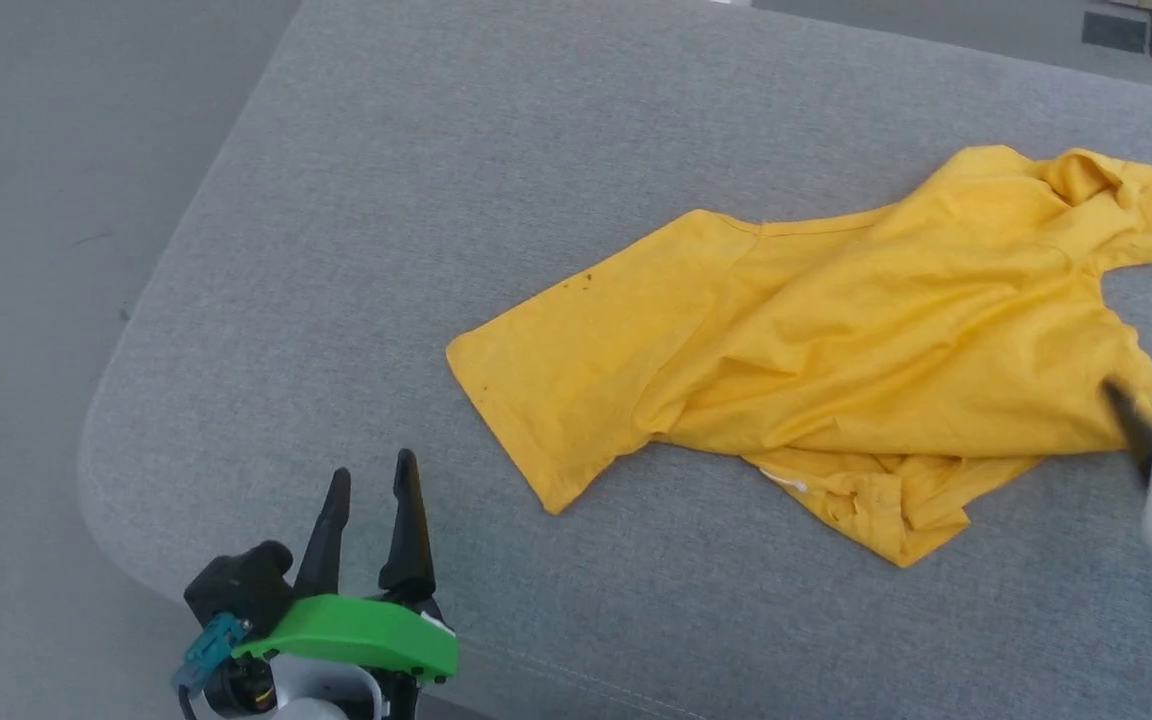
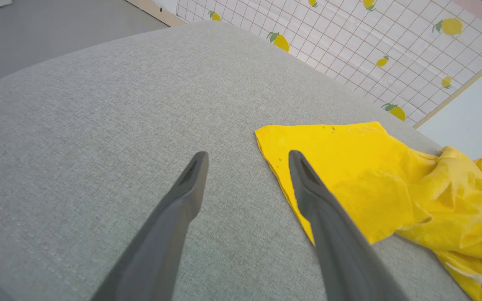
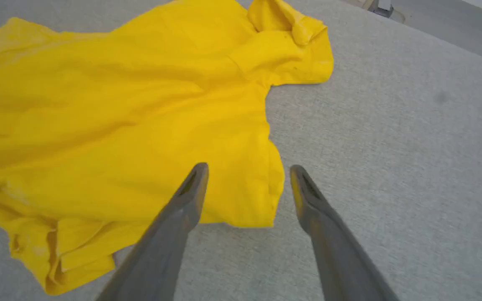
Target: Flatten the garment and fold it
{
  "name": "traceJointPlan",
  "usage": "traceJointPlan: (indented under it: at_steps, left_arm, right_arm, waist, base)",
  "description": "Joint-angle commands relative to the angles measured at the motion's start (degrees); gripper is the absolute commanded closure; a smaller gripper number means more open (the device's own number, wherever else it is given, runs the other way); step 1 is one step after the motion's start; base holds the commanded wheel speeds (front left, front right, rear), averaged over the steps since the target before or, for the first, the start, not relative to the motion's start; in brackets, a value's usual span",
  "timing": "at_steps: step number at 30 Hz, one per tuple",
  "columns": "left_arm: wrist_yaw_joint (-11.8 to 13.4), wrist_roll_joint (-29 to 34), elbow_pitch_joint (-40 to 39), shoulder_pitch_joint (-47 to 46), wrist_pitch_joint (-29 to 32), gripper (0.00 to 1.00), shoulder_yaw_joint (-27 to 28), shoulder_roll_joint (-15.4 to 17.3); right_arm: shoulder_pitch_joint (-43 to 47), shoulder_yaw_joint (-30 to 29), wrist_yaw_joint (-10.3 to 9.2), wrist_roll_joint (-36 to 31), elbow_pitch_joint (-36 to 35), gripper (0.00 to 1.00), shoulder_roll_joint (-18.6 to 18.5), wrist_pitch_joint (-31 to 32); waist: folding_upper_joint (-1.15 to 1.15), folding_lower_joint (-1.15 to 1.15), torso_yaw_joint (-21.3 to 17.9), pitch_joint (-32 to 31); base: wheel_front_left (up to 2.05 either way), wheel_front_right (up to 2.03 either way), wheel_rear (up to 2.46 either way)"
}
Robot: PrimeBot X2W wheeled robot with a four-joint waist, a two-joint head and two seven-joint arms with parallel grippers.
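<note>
The garment (image 1: 836, 330) is a bright yellow T-shirt lying crumpled and twisted on the grey cushion (image 1: 436, 200), plain side up, with a flat part stretched toward the left and bunched folds at the front and far right. My left gripper (image 1: 371, 480) stands open near the cushion's front left corner, apart from the cloth; in the left wrist view the garment (image 2: 370, 184) starts just beyond the right finger. My right gripper (image 3: 247, 171) is open just above the garment's (image 3: 119, 125) right edge, nothing between its fingers. In the head view one dark finger (image 1: 1131, 415) shows at the right border.
The grey cushion has a rounded front left corner (image 1: 101, 440) with grey floor (image 1: 36, 200) beyond it. A tiled wall with lemon prints (image 2: 370, 50) stands behind the cushion in the left wrist view.
</note>
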Motion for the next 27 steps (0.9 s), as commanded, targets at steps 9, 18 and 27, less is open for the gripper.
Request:
traceJointPlan:
  at_steps: [9, 18, 27]
  left_arm:
    - [0.0, 0.1, -0.4, 0.6, -0.2, 0.00, 0.2, -0.1]
    - [0.3, -0.5, -0.6, -0.4, -0.2, 0.00, -0.3, -0.1]
    - [0.5, -0.8, -0.3, -1.4, -0.2, 0.00, 0.2, -0.1]
  right_arm:
    - [11.9, 4.3, -0.08, -0.2, -9.3, 0.00, 5.9, -1.0]
    - [7.1, 13.3, -0.08, -3.2, 0.8, 0.00, 3.0, -3.3]
    - [2.4, 15.4, -0.08, -3.8, 5.8, 1.00, 2.2, -6.1]
  waist:
    - [0.00, 0.00, 2.0, 1.0]
    - [0.00, 0.00, 2.4, 2.5]
    - [0.00, 0.00, 1.0, 3.1]
  base:
    - [0.00, 0.00, 0.00]
    - [0.00, 0.00, 0.00]
    - [0.00, 0.00, 0.00]
